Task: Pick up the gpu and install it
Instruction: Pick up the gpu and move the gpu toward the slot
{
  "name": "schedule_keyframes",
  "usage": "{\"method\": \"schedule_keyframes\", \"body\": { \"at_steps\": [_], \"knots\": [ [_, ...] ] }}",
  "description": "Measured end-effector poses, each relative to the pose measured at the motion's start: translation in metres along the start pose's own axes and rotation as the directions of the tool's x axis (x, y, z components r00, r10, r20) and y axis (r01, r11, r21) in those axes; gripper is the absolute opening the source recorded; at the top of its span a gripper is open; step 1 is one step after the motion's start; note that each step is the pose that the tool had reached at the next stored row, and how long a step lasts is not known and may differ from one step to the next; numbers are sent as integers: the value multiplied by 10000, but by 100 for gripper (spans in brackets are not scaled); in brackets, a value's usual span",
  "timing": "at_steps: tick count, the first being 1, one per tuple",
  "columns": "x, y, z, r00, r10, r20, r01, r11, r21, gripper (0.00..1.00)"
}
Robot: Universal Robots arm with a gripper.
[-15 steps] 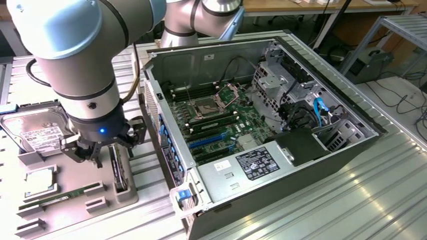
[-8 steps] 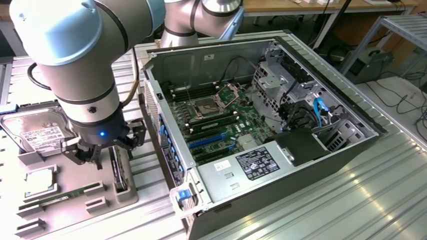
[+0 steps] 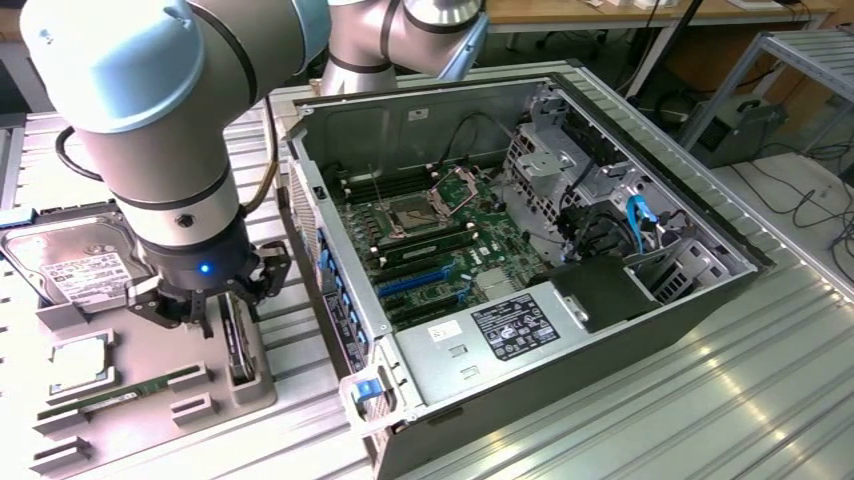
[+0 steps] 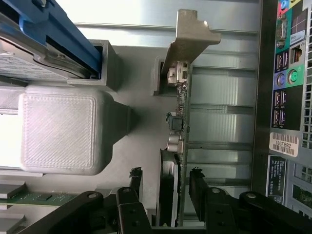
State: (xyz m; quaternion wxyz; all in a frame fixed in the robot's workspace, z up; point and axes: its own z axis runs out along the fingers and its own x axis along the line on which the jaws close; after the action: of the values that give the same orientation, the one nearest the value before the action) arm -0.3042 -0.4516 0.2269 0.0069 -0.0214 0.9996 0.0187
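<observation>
Arm (image 3: 134, 100) is closest to the lens in the exterior view, upper left of frame: silver tube links, pale blue joint caps, a blue light lit on the wrist.

Gripper (image 3: 220, 305) is down at lower left of frame over the grey tray (image 3: 147, 400). In the wrist view the gripper (image 4: 166, 178) has its black fingers (image 4: 197, 183) parted and straddling the gpu (image 4: 176, 124). There's a clear gap on one side and it's close on the other. No firm clamp visible.

The gpu (image 3: 240, 345) stands on edge in a slot of the tray, just left of the PC case (image 3: 694, 330). It's a thin dark board with small components and a bent silver bracket (image 4: 187, 39) at the far end.

The tray (image 4: 58, 126) is matte grey plastic with a layered print texture and rounded blocks.

Also on it:
- hard drive (image 3: 74, 265), silver with a white label, print too small to read
- green RAM stick (image 3: 120, 392)
- square silver chip (image 3: 80, 365)

The case lies open at centre frame, green motherboard (image 3: 427, 240) exposed. The power supply label (image 3: 514, 325) is unreadable. The case's rear panel (image 4: 287, 78) has coloured ports and a barcode sticker (image 4: 283, 144).

Table (image 3: 667, 420) is ribbed aluminium.
</observation>
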Motion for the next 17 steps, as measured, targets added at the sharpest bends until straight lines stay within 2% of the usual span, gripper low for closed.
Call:
{"method": "schedule_keyframes", "body": {
  "at_steps": [10,11,12,14,15,17],
  "knots": [
    [1,-1,36,10000,0,-2,0,10000,2,51],
    [1,-2,38,10000,0,-2,0,10000,2,50],
    [1,-1,41,10000,0,-1,0,10000,1,36],
    [0,-2,44,10000,0,0,0,10000,3,36],
    [0,-2,47,10000,0,-3,0,10000,7,28],
    [0,-2,48,10000,0,-3,0,10000,9,28]
  ]
}}
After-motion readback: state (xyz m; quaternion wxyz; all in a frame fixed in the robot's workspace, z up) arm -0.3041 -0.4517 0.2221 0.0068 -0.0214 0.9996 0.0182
